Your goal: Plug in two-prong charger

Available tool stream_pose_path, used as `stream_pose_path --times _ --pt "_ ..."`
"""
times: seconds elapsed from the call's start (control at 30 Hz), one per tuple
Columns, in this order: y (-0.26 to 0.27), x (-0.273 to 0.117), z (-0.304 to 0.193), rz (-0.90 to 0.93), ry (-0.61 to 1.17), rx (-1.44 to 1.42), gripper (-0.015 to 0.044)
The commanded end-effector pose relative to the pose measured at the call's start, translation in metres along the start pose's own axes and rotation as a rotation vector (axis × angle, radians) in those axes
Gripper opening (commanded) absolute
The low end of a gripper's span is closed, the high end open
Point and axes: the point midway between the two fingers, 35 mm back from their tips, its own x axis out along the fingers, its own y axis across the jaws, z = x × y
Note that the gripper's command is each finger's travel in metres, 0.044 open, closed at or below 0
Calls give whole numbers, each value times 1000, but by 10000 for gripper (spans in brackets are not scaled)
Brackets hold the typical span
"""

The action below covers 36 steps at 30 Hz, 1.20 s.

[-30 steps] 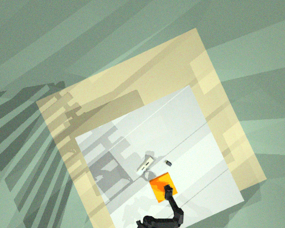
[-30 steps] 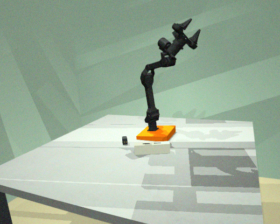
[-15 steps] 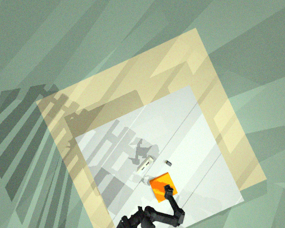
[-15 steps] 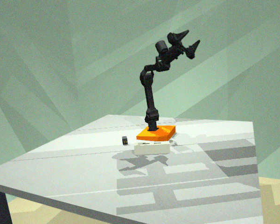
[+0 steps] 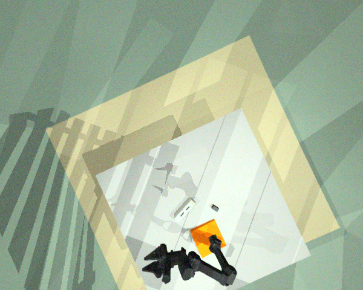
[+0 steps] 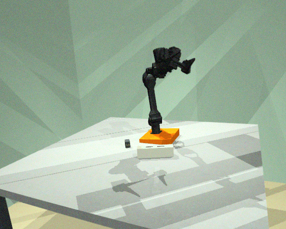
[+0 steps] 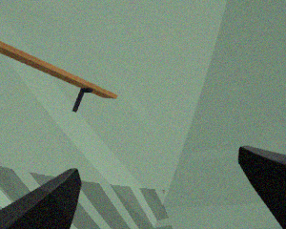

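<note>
Claw (image 6: 187, 64) high above the orange base (image 6: 160, 136), fingers spread wide apart, holding nothing. Charger (image 6: 127, 143) rests on the tabletop (image 6: 64, 162), just beside the power strip (image 6: 155, 150) and apart from it. I judge the reach has not begun: I should lower onto the charger squarely, grip its body so both prongs stay level, then press straight into the strip's right outlet.

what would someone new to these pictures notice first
The black arm rises from a bright orange base plate near the table's far side, its open, empty end effector held high and away from everything on the table. Just in front of the plate lies the white power strip, with the small dark charger sitting apart, to its left in the exterior view.
</note>
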Motion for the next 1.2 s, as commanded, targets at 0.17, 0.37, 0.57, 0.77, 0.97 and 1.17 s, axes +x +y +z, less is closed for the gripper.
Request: stream_pose_path --times 0.17,0.37,0.57,0.77,0.97,1.17 --pt "-28 -27 -65 -77 236 -2 440" --pt "-43 -52 -109 -115 398 -2 440" --pt "-55 -83 -148 -149 554 6 440" --pt "-64 -118 -181 -178 694 23 440" --pt "-70 -158 -213 -204 849 44 440" --pt "-72 -202 -241 -221 1011 71 440"
